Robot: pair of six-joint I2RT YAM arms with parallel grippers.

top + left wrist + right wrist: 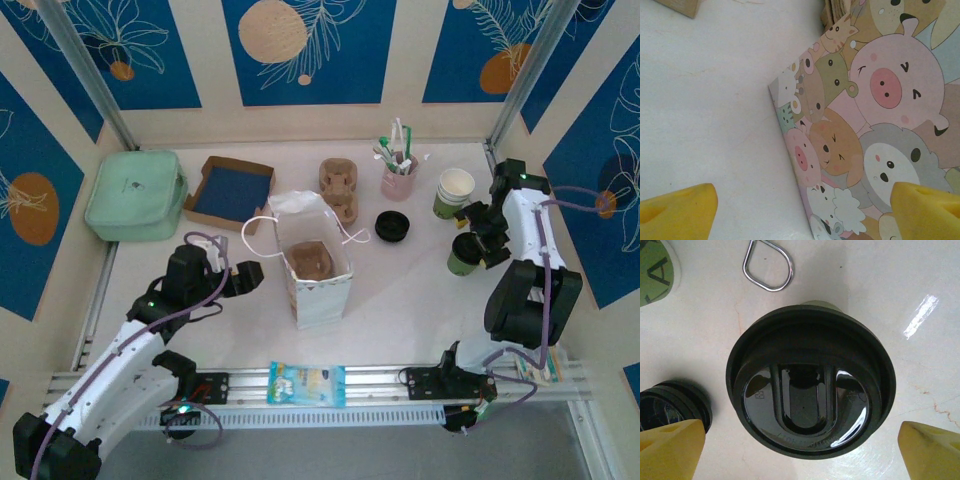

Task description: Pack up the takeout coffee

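- While the right gripper (pixel 800 447) hovers wide-open over the takeout coffee (pixel 810 385), right of the bag (pixel 322 295), grasping seems the step in hand.
- Next: lower, close on its sides.
- Left gripper (pixel 802 210), released and empty, sits beside the bag.

We see glossy black plastic on the lid of the takeout coffee (pixel 810 390). The tabletop (pixel 920 300) looks smooth and faintly shiny, the wire loop (pixel 767 265) bright metal, the bag (pixel 880 115) matt printed paper. The fingertips (pixel 670 450) of the right hand (pixel 801 455) look like yellow foam.
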